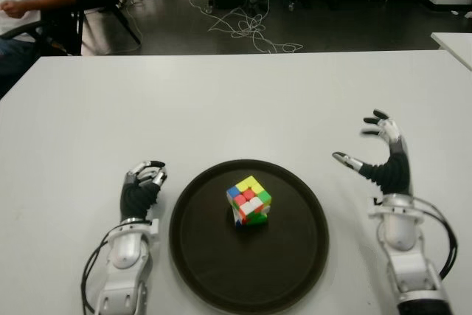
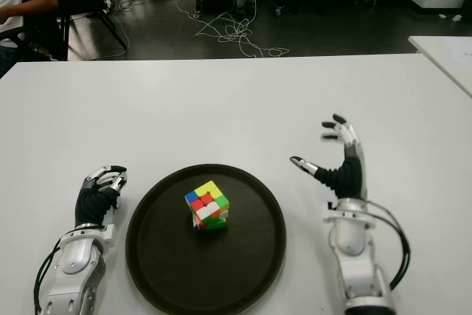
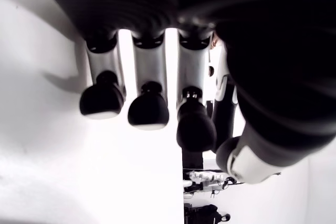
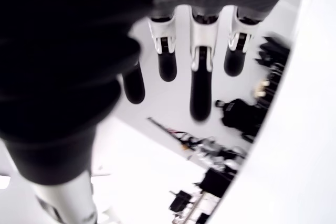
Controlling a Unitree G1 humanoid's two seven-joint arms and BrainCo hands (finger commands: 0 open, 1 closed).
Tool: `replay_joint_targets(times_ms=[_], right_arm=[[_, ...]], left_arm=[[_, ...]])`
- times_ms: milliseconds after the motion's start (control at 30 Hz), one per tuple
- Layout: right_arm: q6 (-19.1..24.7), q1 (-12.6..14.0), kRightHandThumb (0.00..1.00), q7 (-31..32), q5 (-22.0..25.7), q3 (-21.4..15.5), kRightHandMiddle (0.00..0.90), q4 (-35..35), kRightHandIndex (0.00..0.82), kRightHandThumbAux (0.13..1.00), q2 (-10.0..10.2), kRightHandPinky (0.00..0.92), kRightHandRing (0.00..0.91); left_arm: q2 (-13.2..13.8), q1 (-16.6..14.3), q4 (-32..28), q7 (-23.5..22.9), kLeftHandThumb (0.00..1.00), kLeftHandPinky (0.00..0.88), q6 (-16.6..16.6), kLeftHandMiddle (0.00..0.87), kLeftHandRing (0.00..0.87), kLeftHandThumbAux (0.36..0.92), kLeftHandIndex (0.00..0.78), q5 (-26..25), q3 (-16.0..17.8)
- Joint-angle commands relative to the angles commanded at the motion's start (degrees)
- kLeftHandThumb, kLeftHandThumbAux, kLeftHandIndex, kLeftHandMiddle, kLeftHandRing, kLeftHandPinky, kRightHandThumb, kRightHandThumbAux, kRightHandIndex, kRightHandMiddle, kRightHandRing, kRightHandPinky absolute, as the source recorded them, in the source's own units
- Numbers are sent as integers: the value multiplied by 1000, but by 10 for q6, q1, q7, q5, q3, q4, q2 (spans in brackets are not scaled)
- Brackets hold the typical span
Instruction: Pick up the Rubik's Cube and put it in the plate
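The Rubik's Cube (image 1: 248,201) already sits in the plate (image 1: 295,271), seemingly tilted on an edge. The right hand (image 1: 372,149), fingers spread and empty, hovers just right of the plate; the left hand (image 1: 144,178), loosely curled around nothing, shows at its left.

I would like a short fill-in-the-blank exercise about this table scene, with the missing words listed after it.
1. The Rubik's Cube lies in the dark round ____.
2. The right hand holds nothing; its fingers are ____.
3. The left hand, with curled fingers, shows to the plate's ____ side.
4. Everything stands on a ____ table.

Missing words: plate; open; left; white
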Motion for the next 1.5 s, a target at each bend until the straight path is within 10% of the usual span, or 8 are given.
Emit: replay_joint_targets(times_ms=[767,1500], right_arm=[[74,82,260,-11,42,16,770,-83,650,799,61,799,783],[85,103,272,-19,64,29,815,-107,696,829,75,845,842]], left_arm=[[-2,-6,14,6,714,830,-10,803,828,703,445,-3,8],[-6,-12,47,-1,712,826,-62,798,825,705,444,-24,16]])
